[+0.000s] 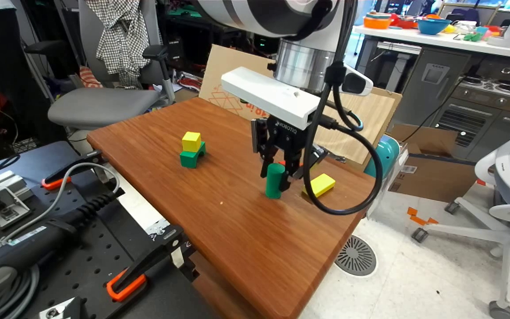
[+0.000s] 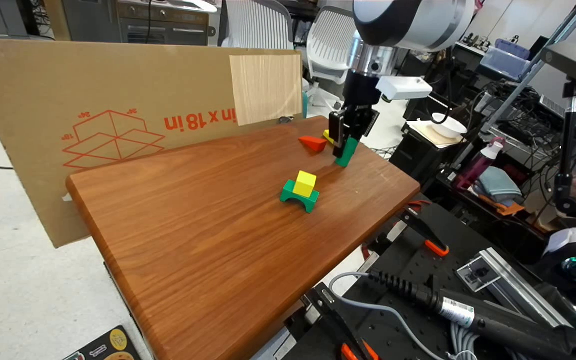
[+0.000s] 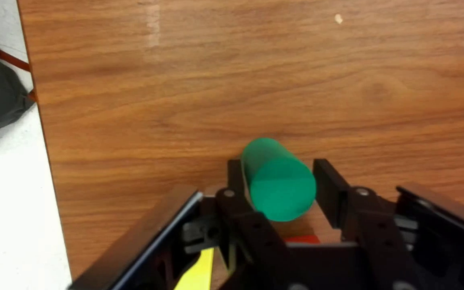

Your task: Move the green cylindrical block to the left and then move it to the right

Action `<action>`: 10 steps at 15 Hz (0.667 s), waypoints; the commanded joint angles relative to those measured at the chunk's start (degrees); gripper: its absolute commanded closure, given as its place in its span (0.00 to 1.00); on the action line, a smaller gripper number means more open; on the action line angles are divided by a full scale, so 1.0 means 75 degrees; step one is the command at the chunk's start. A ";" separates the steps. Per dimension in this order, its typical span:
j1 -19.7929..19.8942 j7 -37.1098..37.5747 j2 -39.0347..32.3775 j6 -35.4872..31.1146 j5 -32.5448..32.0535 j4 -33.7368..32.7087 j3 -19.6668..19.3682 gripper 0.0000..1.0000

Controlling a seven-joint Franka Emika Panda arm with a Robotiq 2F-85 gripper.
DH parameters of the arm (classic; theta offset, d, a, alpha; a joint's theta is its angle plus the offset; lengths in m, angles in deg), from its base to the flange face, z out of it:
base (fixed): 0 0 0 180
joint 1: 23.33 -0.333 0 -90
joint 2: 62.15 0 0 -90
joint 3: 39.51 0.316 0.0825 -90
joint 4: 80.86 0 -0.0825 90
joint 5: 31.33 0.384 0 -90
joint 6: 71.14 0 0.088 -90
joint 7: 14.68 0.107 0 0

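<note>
The green cylindrical block (image 1: 274, 182) stands on the wooden table in both exterior views (image 2: 346, 153). My gripper (image 1: 274, 179) is lowered over it, with one finger on each side, as also seen in an exterior view (image 2: 350, 144). In the wrist view the round top of the green cylindrical block (image 3: 283, 189) sits between the fingertips of the gripper (image 3: 278, 166). The left finger is close against its side; whether it touches I cannot tell. A narrow gap shows towards the right finger, so the jaws are open around the block.
A yellow block (image 1: 321, 185) and a red block (image 2: 313, 143) lie near the gripper. A yellow cube (image 2: 304, 183) rests on a green arch block (image 1: 189, 159) farther along the wooden table (image 1: 219, 230). Cardboard (image 2: 32, 100) stands along one table edge. Clamps (image 1: 148, 261) grip another edge.
</note>
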 commanded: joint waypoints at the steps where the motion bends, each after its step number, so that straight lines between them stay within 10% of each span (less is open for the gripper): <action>1: -0.0007 -0.0248 0.0431 0.0022 0.0066 0.0206 0.0099 0.21; 4: -0.0039 -0.0431 0.1154 -0.0235 0.0034 0.0742 0.0164 0.00; 10: -0.0157 -0.0845 0.2489 -0.0404 0.0083 0.1772 0.0274 0.00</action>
